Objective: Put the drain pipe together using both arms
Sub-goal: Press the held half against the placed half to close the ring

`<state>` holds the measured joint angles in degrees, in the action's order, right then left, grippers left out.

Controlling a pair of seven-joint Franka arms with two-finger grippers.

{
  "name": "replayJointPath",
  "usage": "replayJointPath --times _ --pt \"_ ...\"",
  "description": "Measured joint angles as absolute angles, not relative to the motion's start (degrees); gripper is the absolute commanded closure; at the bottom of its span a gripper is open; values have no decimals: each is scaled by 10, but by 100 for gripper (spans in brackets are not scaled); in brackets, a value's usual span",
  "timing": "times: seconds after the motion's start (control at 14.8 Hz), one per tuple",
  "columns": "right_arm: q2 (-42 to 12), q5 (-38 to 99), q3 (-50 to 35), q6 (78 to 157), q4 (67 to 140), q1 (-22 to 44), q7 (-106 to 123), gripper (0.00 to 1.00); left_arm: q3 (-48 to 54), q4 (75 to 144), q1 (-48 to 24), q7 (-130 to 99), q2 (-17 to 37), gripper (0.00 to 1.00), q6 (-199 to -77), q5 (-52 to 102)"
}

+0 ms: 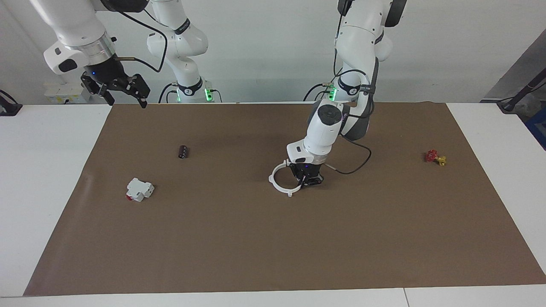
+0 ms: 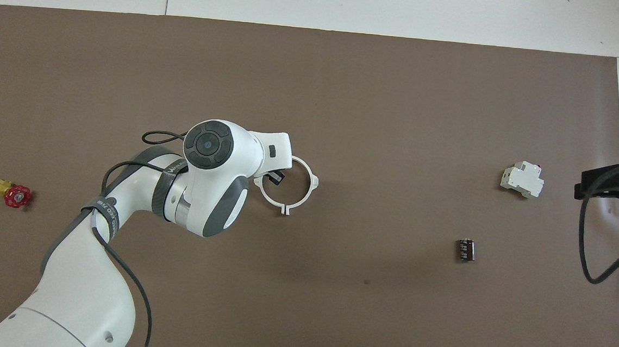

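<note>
Reaching down to the brown mat (image 1: pixel 239 238), the left gripper (image 1: pixel 305 178) stood low at the rim of the drain pipe (image 1: pixel 279 179), on the side of the ring toward the left arm's end of the table. From the overhead view its fingers (image 2: pixel 275 177) showed dark just inside that rim, so they seemed to straddle or pinch the thin white wall, but whether they had closed on it could not be told. The pipe itself lay flat on the mat, its two half-ring arcs already set together as one ring, small tabs sticking outward around it.

Judging by that, the step in hand was seating or pressing the two halves together, or letting go after doing so. The next move would call for a gentle, straight motion, since a thin ring could slide or spring apart if nudged sideways.

Farther off toward the right arm's end lay a small black cylinder (image 1: pixel 183 152) and a white block with a red end (image 1: pixel 139 189). A red and yellow valve piece (image 1: pixel 435 157) sat well apart toward the left arm's end. The right gripper (image 1: pixel 123 90) waited raised near the mat's edge, fingers spread apart and carrying nothing.
</note>
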<state>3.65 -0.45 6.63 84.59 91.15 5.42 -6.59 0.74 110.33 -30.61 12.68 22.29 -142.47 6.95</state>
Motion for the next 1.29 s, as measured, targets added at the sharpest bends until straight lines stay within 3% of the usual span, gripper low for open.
replayJointPath --times 1.29 --pt "37 -5 67 846 912 54 -66 0 7 1133 -312 125 212 100 -1476 69"
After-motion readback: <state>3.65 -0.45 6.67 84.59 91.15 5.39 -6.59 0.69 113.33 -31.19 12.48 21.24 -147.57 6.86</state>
